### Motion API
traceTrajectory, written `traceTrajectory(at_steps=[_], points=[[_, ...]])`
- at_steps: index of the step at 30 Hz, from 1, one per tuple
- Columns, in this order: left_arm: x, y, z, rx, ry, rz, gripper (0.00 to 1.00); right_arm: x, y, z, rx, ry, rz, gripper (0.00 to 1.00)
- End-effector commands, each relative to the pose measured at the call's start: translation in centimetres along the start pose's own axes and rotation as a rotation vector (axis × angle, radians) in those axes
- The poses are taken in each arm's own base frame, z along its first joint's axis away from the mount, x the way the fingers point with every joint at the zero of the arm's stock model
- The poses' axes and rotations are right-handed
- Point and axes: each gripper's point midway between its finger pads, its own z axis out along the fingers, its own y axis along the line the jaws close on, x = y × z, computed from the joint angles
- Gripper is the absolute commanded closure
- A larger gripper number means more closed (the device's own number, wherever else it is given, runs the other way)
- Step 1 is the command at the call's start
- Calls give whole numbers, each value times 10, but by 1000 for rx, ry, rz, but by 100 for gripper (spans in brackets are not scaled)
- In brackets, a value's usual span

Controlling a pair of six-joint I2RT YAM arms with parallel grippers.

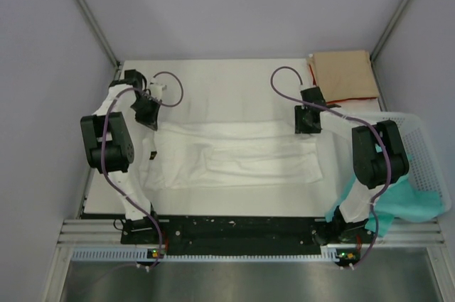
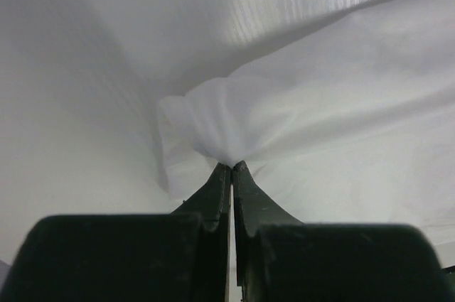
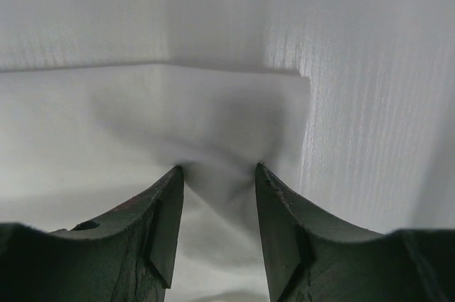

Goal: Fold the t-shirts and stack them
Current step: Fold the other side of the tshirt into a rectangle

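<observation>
Along the far edge of the white t-shirt [image 1: 234,156], the left gripper [image 2: 232,167] pinches one corner, while the right gripper [image 3: 217,170] straddles cloth with jaws apart and should clamp before both lift evenly.

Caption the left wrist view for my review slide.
Left gripper shut on a bunched fold of the white t-shirt on the table.

The overhead view is evenly and softly lit. The white t-shirt [image 1: 234,156] almost melts into the white worktop [image 1: 234,82], told apart only by faint grey creases and edge shadows. In the left wrist view the left gripper [image 2: 232,165] is a dark blur along the bottom, with deep shade in the upper left and a bright patch at top centre. In the right wrist view a soft grey shadow sits mid-frame above the right gripper [image 3: 218,168], which is also out of focus.
</observation>
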Motion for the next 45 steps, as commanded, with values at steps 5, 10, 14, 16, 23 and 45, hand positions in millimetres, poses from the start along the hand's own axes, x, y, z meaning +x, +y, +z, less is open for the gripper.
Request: traceTrajectory(at_steps=[5, 10, 14, 16, 23, 45], points=[[-39, 30, -15, -100, -97, 16, 100, 8, -15, 1, 71, 43, 0, 55], [-31, 40, 2, -118, -24, 17, 100, -2, -18, -9, 80, 9, -6, 55], [-21, 38, 13, -101, 13, 14, 92, -19, -21, -30, 83, -54, -21, 55], [-19, 41, 13, -114, 20, 6, 71, -29, -22, -44, 87, -96, -23, 55], [-32, 35, -37, -188, -80, 30, 46, -35, -4, -76, -35, -155, 0, 64], [112, -204, 36, 295, 189, 780, 52, 17, -19, -22, 44, 16, 93, 94]])
